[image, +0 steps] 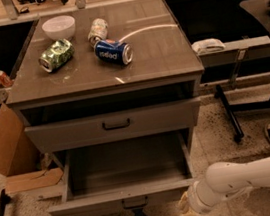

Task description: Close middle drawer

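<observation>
I count three cans on the cabinet top, a green can, a blue can and a pale can, one bowl, two drawers showing, the top drawer and the open middle drawer, one cardboard box, and one gripper low beside that open drawer's right front corner.

We see the grey middle drawer, and the cream gripper on a white arm at its right front corner. Above that drawer sit a blue can, a green can and a white bowl.
</observation>
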You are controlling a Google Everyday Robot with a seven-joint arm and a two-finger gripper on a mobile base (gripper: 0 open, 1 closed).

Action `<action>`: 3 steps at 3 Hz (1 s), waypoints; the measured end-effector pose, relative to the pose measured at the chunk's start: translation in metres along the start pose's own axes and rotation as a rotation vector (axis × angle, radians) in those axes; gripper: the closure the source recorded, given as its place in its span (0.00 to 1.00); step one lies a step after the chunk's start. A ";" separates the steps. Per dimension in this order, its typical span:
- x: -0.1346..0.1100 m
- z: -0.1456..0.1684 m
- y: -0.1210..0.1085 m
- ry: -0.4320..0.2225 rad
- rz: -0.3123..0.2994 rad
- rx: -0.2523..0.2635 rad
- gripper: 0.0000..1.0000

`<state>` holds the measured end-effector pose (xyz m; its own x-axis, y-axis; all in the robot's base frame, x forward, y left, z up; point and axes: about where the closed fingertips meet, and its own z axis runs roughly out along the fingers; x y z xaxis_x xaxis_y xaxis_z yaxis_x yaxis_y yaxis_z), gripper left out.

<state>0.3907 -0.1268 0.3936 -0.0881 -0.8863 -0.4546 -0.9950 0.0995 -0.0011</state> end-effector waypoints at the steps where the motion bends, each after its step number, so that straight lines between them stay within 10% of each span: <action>1: 0.004 0.020 -0.040 0.027 0.016 0.061 1.00; 3: 0.001 0.024 -0.053 -0.003 -0.002 0.101 1.00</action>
<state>0.4443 -0.1225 0.3718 -0.0855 -0.8851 -0.4576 -0.9855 0.1426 -0.0916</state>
